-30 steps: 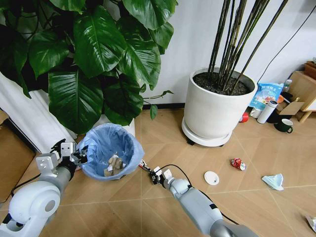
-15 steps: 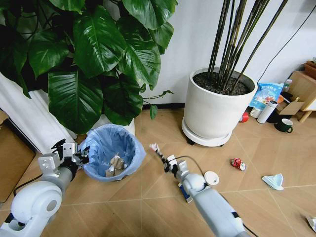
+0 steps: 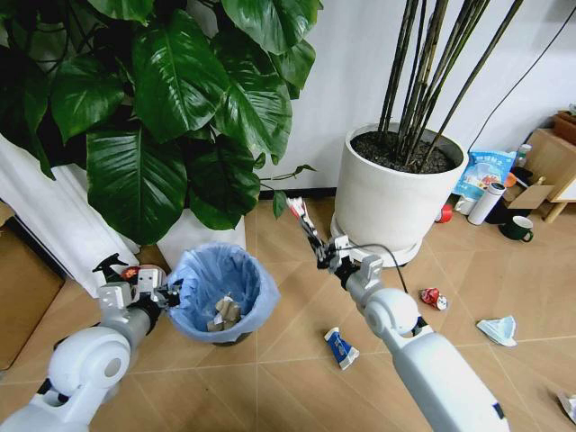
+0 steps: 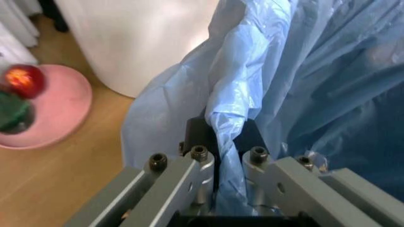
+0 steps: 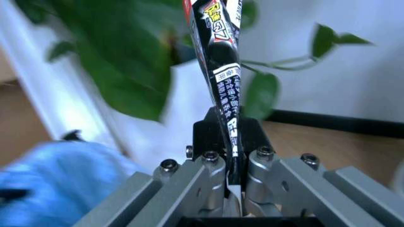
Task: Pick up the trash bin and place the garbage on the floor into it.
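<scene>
My left gripper (image 3: 171, 292) sits at the bin (image 3: 220, 292)'s left rim. Right of the bin, my right gripper (image 3: 317, 252) holds a wrapper (image 3: 301, 219); another wrapper (image 3: 340, 347) lies further right, then a can (image 3: 434, 298).

The right end effector (image 5: 232, 182) pinches a black printed wrapper (image 5: 220, 56) upright.

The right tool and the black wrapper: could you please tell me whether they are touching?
Touching. The right wrist view shows the right tool shut on the black wrapper, whose lower end is pinched between the fingers while the rest sticks out beyond them.
</scene>
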Controlling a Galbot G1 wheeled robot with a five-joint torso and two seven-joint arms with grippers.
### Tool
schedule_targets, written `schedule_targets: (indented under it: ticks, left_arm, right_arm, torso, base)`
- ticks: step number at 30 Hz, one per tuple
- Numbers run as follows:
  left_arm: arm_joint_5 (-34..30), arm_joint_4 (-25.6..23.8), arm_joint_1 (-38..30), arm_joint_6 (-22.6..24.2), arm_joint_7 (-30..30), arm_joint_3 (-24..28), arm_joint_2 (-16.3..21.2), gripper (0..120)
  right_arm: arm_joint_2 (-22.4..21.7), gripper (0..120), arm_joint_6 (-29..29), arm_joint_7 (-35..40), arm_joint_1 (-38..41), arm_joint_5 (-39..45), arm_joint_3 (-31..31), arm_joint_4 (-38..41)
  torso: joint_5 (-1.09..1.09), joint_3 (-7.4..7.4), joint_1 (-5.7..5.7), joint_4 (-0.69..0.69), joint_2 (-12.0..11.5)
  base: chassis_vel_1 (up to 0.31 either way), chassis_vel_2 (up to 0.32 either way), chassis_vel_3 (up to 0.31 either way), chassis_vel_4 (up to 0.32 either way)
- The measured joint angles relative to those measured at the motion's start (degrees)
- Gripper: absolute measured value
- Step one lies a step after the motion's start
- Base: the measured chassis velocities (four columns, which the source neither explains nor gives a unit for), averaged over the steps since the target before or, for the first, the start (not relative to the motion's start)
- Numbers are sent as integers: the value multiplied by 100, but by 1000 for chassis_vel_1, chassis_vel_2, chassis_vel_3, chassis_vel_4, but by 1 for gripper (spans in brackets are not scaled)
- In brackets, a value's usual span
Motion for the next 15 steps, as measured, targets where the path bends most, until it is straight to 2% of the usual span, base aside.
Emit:
schedule_targets:
  ticks: [2, 6, 12, 15]
  left_arm:
    - [-32, 26, -168, 15, -40, 199, 6, 0]
    - [-190, 31, -407, 53, -160, 423, 15, 0]
    - [-400, 18, -578, 82, -303, 579, 22, 0]
    - [-478, -38, -600, 91, -340, 592, 60, 0]
  right_arm:
    - [-214, 0, -92, 41, -67, 197, -144, 419]
    - [-459, 0, -125, -7, -176, 262, -382, 767]
    - [-528, 0, -129, -110, -164, 241, -786, 863]
    - [-402, 0, -173, -123, 51, 126, -1133, 648]
  torso:
    - [-1, 0, 0, -2, 0]
    - [-1, -1, 0, -4, 0]
    - [-1, 0, 0, -3, 0]
    - [-1, 0, 0, -2, 0]
  base:
    - [0, 0, 0, 0]
    - [0, 0, 0, 0]
    - [0, 0, 0, 0]
    - [0, 0, 0, 0]
